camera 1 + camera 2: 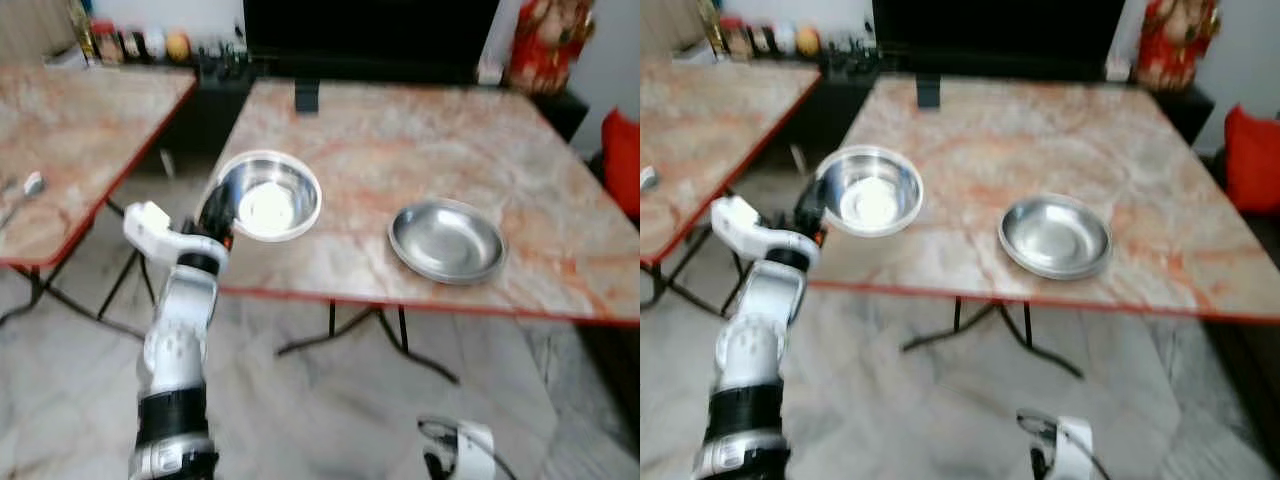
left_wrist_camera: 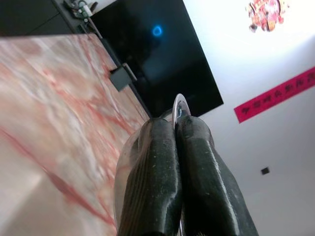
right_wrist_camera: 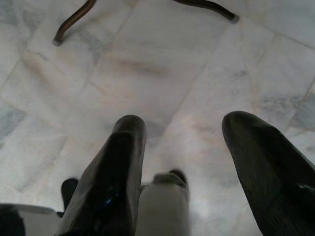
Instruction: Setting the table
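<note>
Nearest, the right gripper (image 3: 182, 162) hangs low over the pale marble floor (image 3: 162, 73), its black fingers spread wide with nothing between them. The left gripper (image 1: 214, 218) is pinched tight on the near rim of a round, shiny steel bowl (image 1: 268, 196), which is held well above the near left edge of the pink marbled table (image 1: 420, 140). To its right rests a shallow steel plate (image 1: 447, 240), apart from the bowl.
</note>
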